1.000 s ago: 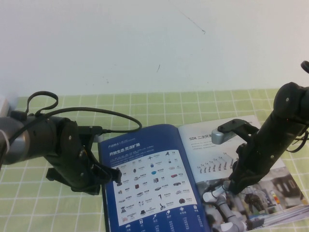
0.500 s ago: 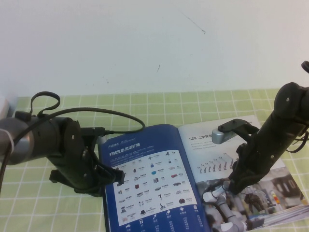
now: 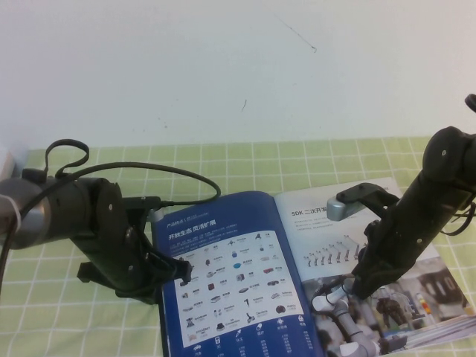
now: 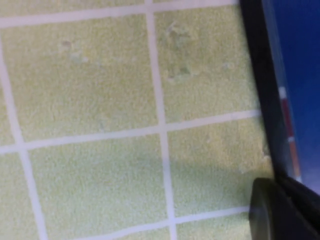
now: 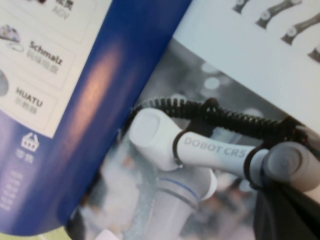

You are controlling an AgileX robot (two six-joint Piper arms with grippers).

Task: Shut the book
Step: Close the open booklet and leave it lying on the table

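Note:
An open book [image 3: 238, 275] lies flat on the green checked cloth, with a blue page of product pictures on its left and a white-and-photo page [image 3: 327, 223] on its right. My left gripper [image 3: 173, 269] sits low at the outer edge of the blue page. In the left wrist view its dark tip [image 4: 282, 212] rests on the cloth right against the book's edge [image 4: 300, 75]. My right gripper [image 3: 358, 286] is down on the right page. The right wrist view looks closely at the printed robot photo [image 5: 200, 150], with the gripper [image 5: 287, 215] in the corner.
The green checked tablecloth [image 3: 245, 167] covers the table up to a white wall behind. A black cable [image 3: 171, 178] loops from the left arm over the cloth behind the book. The book's near edge runs out of the high view.
The left arm has shifted slightly beside the book's left edge and its cable loop has moved. The right arm and the book have stayed still.

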